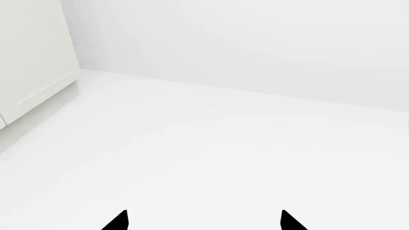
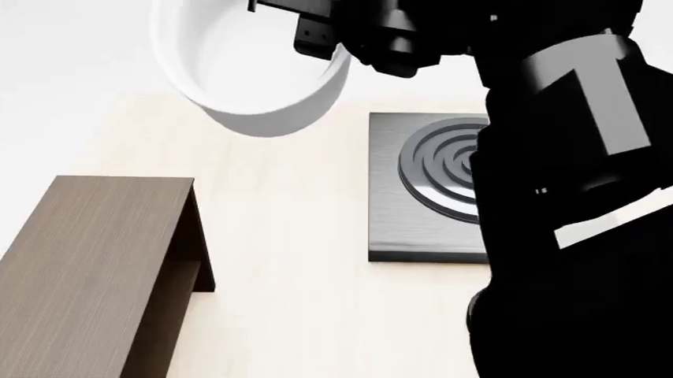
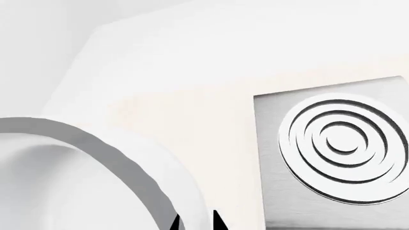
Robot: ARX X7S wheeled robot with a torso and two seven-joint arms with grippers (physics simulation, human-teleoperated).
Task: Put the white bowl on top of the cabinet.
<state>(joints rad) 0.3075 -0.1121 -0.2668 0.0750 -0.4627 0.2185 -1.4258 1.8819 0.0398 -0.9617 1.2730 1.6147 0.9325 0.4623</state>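
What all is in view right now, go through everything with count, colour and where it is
white bowl: one, glossy white, held up in the air above the far part of the counter, tilted
cabinet: one, dark brown wood grain, near left on the counter, flat top bare
stove plate: one, grey square with rings, right of the cabinet, partly behind the right arm
counter: one, pale cream, under everything
white cupboard door: one, seen only from the left wrist
right gripper: one, black, jaws closed on the bowl's rim
left gripper: one, black, jaws apart, holding nothing
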